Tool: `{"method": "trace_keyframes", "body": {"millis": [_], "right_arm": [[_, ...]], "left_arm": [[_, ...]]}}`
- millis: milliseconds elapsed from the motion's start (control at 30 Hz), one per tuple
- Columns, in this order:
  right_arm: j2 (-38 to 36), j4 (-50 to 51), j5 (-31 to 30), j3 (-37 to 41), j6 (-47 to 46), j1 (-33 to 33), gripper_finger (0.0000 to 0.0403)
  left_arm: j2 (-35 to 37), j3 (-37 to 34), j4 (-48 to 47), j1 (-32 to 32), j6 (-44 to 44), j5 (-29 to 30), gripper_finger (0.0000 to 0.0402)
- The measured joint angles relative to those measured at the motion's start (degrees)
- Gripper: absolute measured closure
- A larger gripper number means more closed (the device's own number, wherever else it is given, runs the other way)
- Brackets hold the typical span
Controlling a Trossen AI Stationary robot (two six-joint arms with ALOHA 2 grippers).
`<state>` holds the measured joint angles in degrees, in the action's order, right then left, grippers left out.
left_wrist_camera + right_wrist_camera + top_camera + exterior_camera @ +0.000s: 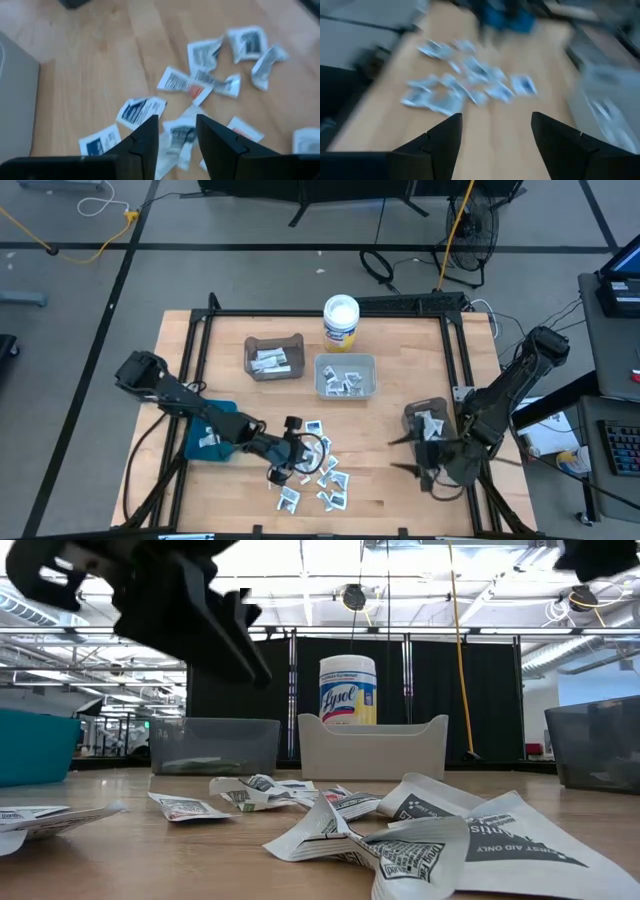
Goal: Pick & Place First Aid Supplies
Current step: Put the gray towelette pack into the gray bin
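left hand point(283, 463) over scattered packets point(322, 477)

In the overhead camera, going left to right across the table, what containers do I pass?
Teal bin → brown bin → white bin → dark bin by the right gripper. The Lysol tub overlaps, so I skip it.

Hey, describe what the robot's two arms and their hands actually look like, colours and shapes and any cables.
Both arms are dark, nearly black, built of thick jointed segments with rounded, blocky joint housings. The left hand ends in two dark, wedge-shaped fingers with flat inner faces. The right hand has matching dark tapered fingers. Dark cables trail beside each arm's base. No markings or labels are legible.
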<state>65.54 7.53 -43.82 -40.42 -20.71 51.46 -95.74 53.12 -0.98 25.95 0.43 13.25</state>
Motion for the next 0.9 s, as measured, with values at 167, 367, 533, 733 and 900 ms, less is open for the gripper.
{"method": "trace_keyframes", "body": {"millis": [167,367,533,733,900], "right_arm": [[-0.02,-21.52,5.21,5.95,16.67,-0.39,0.0166],[0.00,-36.89,8.46,13.34,22.89,-3.45,0.0167],[-0.01,-44.07,13.83,17.48,23.06,-6.58,0.0167],[-0.02,-48.24,14.22,19.84,25.31,-7.65,0.0171],[0.04,-49.43,14.15,20.61,26.15,-7.64,0.0171]], "left_arm": [[-2.19,0.00,-0.59,-1.40,-0.19,-1.66,0.0224],[-3.83,0.02,1.01,-2.09,-0.33,-4.59,0.0188],[-4.05,0.02,1.54,-2.22,-0.30,-4.87,0.0183],[-5.61,0.02,3.45,-3.18,-0.62,-6.80,0.0189],[-8.86,-0.02,4.79,-3.87,-2.13,-7.49,0.0190]]}}
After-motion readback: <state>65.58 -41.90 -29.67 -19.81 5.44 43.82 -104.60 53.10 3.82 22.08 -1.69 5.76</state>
